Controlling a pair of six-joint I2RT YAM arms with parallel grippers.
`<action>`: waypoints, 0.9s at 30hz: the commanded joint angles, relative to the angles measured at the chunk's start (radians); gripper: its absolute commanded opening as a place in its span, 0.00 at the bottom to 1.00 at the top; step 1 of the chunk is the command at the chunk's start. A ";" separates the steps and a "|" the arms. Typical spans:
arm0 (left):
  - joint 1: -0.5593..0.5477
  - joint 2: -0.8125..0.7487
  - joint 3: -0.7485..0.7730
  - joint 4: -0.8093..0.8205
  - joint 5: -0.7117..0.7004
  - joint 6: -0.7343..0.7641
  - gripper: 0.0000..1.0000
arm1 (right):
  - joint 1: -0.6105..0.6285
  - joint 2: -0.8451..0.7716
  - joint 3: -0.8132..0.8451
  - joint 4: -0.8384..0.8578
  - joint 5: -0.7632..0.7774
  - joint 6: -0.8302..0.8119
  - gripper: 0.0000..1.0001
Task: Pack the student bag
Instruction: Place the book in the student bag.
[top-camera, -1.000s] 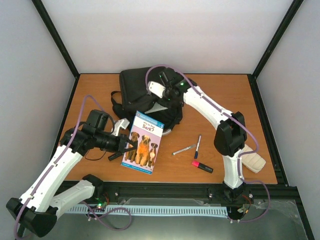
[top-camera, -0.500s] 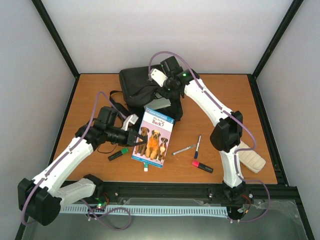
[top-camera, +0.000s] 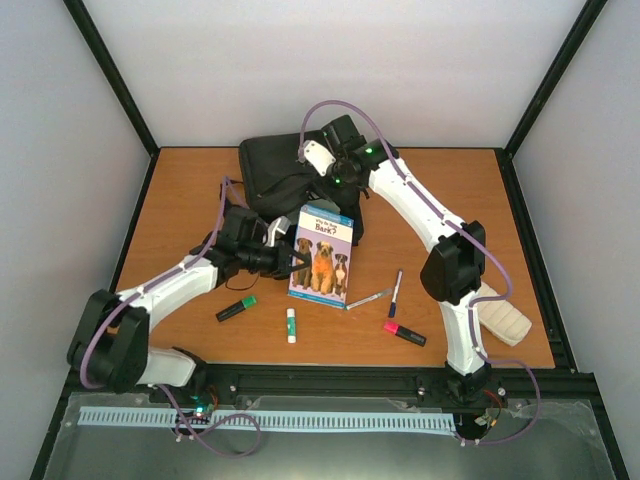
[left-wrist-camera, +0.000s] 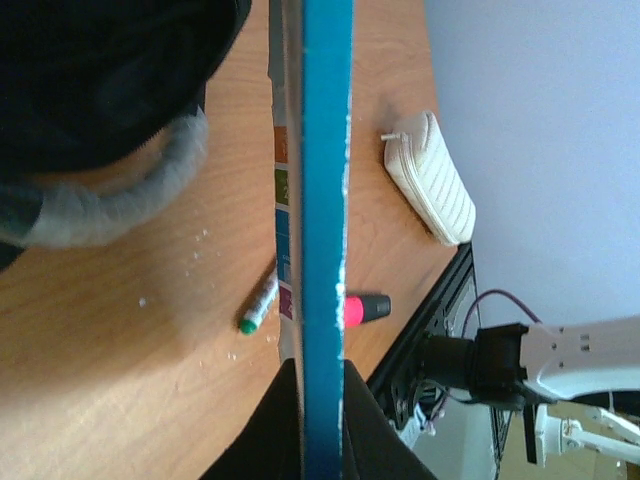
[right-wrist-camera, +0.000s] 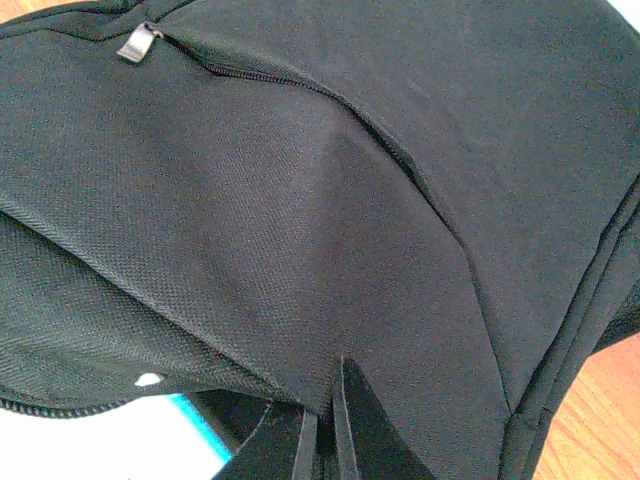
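The student bag (top-camera: 272, 178), a large black backpack, lies at the back middle of the table. My right gripper (top-camera: 336, 183) is shut on a fold of its fabric at the bag's right side; in the right wrist view the gripper (right-wrist-camera: 325, 395) pinches the black cloth (right-wrist-camera: 300, 200) below a zip pull (right-wrist-camera: 138, 43). My left gripper (top-camera: 293, 259) is shut on a book with dogs on its cover (top-camera: 323, 257), held just in front of the bag. Edge-on in the left wrist view, the book's blue spine (left-wrist-camera: 327, 200) sits between the fingers (left-wrist-camera: 275, 420), beside the bag's grey loop handle (left-wrist-camera: 120, 205).
On the table lie a green highlighter (top-camera: 236, 309), a glue stick (top-camera: 291, 324), a silver pen (top-camera: 368, 298), a blue pen (top-camera: 395, 292) and a pink highlighter (top-camera: 404, 333). A cream ribbed pencil case (top-camera: 503, 318) rests at the right, next to the right arm's base.
My left gripper carried the book down and to the right toward the bag, uncovering the green highlighter and the glue stick. My right gripper raised the pinched bag fabric slightly.
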 joint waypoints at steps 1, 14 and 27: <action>0.006 0.069 0.057 0.200 -0.008 -0.060 0.01 | 0.000 -0.067 0.017 0.018 -0.059 0.034 0.03; 0.008 0.244 0.108 0.178 -0.124 -0.037 0.01 | 0.004 -0.096 -0.016 0.014 -0.107 0.043 0.03; 0.065 0.332 0.172 0.080 -0.246 -0.009 0.01 | 0.020 -0.134 -0.108 0.015 -0.111 -0.008 0.03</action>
